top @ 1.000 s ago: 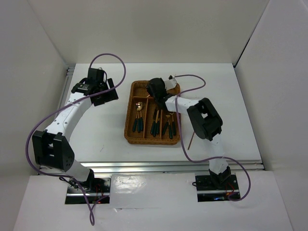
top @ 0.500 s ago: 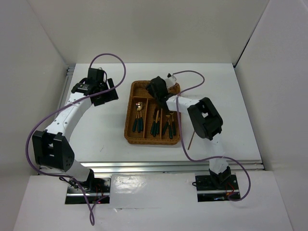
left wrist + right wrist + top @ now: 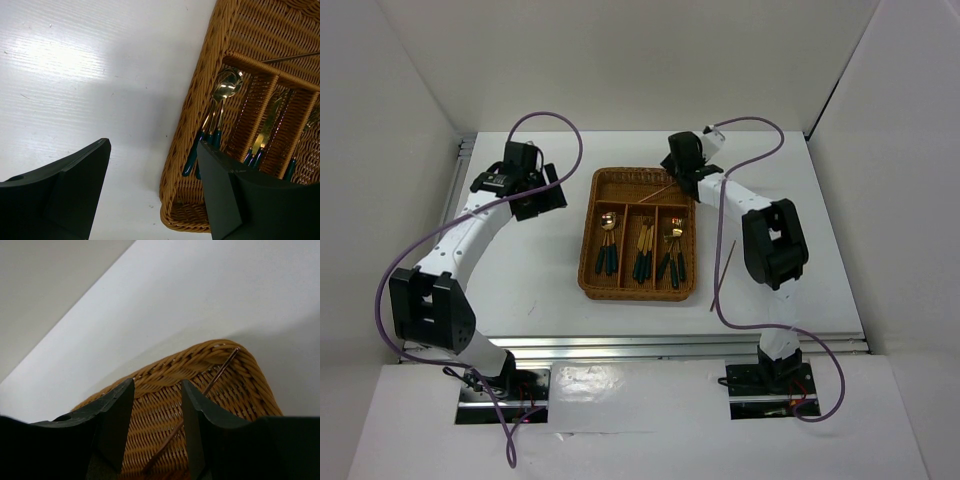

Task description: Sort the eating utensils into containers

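The wicker tray holds gold-headed, teal-handled spoons, knives and forks in its three long slots. A reddish-brown chopstick lies slanted in the crosswise slot, and in the right wrist view the chopstick rests its end on the rim. My right gripper hovers above the tray's back right corner, open, nothing between its fingers. A second chopstick lies on the table right of the tray. My left gripper hangs open left of the tray; its view shows the spoons.
White walls enclose the table on three sides. A metal rail runs along the near edge. Purple cables loop over both arms. In the left wrist view the tray's woven near corner shows beside the gripper's right-hand finger.
The right gripper has opened, left the chopstick in the crosswise slot and drawn back up toward the tray's back right corner. The left arm has not moved.
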You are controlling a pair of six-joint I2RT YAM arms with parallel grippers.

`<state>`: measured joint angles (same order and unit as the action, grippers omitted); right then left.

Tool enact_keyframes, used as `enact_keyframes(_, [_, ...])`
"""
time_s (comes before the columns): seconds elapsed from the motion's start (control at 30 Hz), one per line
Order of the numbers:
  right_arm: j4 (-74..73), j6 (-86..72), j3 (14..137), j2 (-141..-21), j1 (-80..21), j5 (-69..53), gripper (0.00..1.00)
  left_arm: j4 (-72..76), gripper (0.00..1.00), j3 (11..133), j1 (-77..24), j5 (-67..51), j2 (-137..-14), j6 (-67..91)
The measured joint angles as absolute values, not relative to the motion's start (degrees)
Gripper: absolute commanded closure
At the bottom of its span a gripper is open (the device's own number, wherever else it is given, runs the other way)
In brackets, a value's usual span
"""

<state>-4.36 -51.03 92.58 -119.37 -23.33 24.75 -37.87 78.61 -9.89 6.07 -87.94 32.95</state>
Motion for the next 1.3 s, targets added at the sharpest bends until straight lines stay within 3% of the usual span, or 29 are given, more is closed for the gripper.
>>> enact_keyframes(0.43, [-12.1,-50.9,92.8,-119.4,-24.1,27.0,0.5,-37.7,0.16,78.6,-9.9,6.1,-89.0,33.0])
enact_keyframes(1.07, [-12.6,-50.8,93.4,-124.6,-23.2,26.6,0.59,-37.7,0.16,78.6,-9.9,6.2,-89.2,33.0])
enact_keyframes(1.3, [-12.0,-50.5,94.3,-125.3,-23.1,26.4,0.82,-37.7,0.16,78.6,-9.9,6.8,-89.8,33.0])
